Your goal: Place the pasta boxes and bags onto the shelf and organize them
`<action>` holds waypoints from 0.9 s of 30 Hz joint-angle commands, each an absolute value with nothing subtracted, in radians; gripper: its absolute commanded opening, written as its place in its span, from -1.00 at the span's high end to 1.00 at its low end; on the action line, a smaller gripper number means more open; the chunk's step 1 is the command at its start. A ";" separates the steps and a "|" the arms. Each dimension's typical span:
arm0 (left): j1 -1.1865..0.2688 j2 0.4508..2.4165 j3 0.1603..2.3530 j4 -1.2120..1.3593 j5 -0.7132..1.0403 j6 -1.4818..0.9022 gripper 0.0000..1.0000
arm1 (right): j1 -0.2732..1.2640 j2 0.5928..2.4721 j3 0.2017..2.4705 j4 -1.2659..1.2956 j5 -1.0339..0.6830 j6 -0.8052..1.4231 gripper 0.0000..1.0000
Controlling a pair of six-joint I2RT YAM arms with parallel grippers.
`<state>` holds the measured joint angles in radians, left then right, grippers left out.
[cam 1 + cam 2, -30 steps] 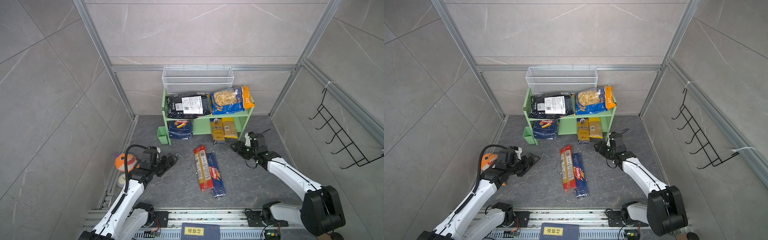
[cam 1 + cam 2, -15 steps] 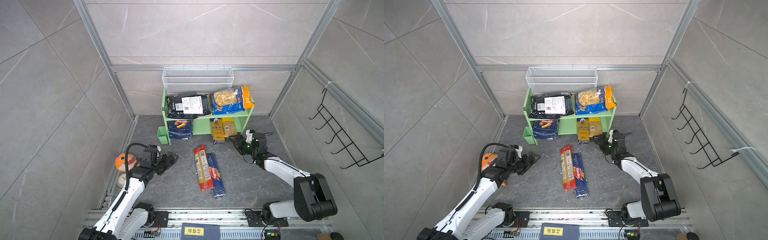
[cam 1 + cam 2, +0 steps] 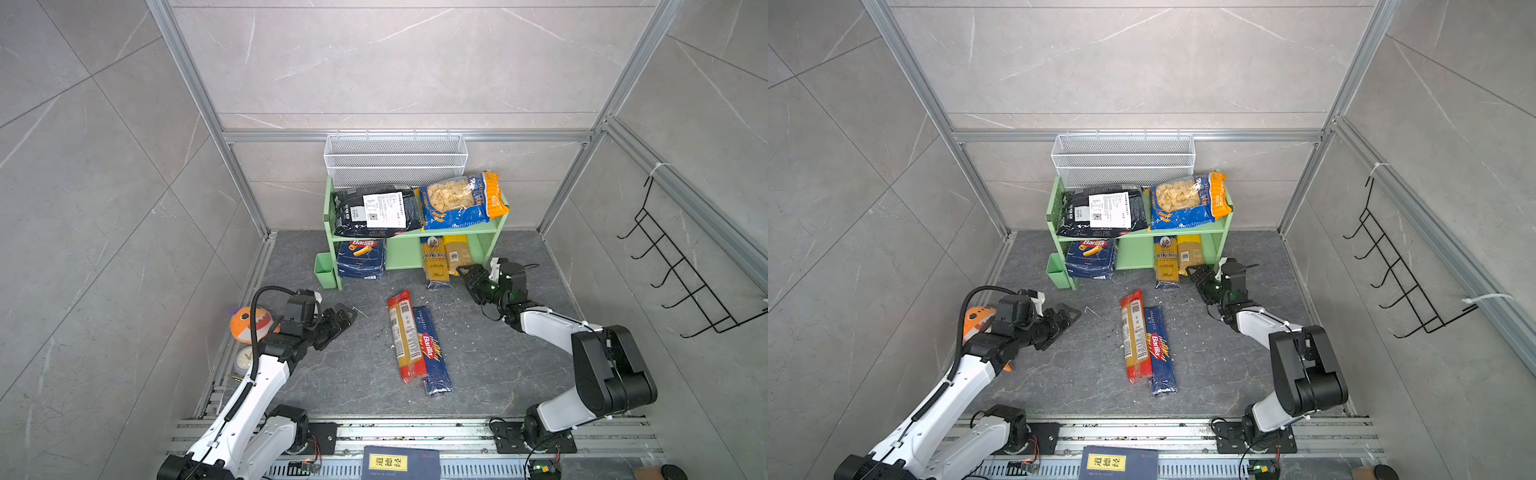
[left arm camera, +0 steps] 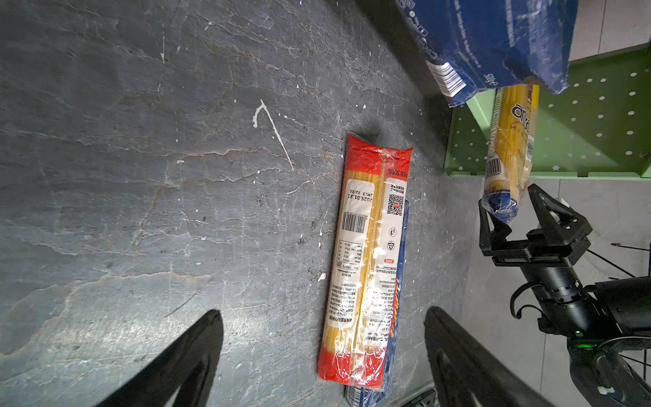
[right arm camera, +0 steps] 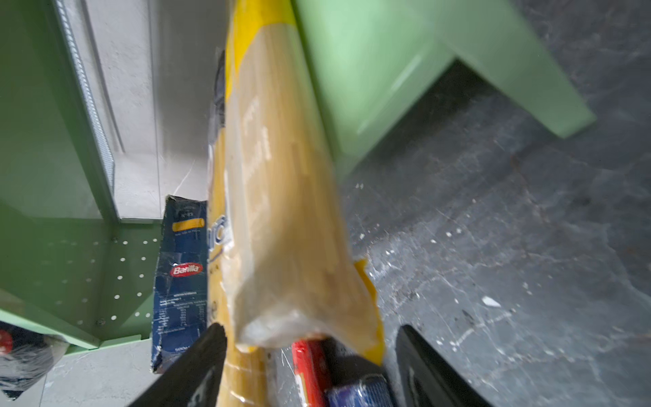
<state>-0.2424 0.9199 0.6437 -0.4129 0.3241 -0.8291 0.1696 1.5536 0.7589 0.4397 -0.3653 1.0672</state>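
Note:
The light green shelf (image 3: pixel 415 237) holds a black bag (image 3: pixel 376 210) and a blue-orange shell pasta bag (image 3: pixel 459 201) on its upper tier. Below stand a wide Barilla box (image 3: pixel 360 259) and two spaghetti packs (image 3: pixel 434 262), (image 3: pixel 457 251) that stick out in front. A red spaghetti pack (image 3: pixel 405 336) and a long narrow Barilla box (image 3: pixel 432 353) lie side by side on the floor. My right gripper (image 3: pixel 467 274) (image 5: pixel 311 329) is open at the near end of the pale yellow pack (image 5: pixel 281 197), not clamped. My left gripper (image 3: pixel 343 318) (image 4: pixel 322 313) is open and empty, left of the red pack (image 4: pixel 366 264).
A white wire mesh basket (image 3: pixel 395 160) hangs behind the shelf. The small green cup (image 3: pixel 324 270) sits at the shelf's left foot. An orange plush shark (image 3: pixel 249 324) lies by the left rail, a dark book (image 3: pixel 401 463) at the front edge, and a black wire rack (image 3: pixel 685 282) on the right wall.
My right gripper has moved toward the shelf, up to the end of the spaghetti packs, and its jaws stand wider. The left arm has barely shifted.

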 commanded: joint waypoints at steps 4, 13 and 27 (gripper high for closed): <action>-0.246 0.938 0.683 -0.379 0.339 -0.805 -0.82 | 0.166 1.586 0.813 0.507 -0.340 1.093 -0.43; -0.247 0.943 0.682 -0.376 0.339 -0.805 -0.82 | 0.164 1.656 0.844 0.561 -0.341 1.130 -0.24; -0.247 0.958 0.689 -0.376 0.336 -0.804 -0.82 | 0.147 1.637 0.788 0.627 -0.273 1.131 0.45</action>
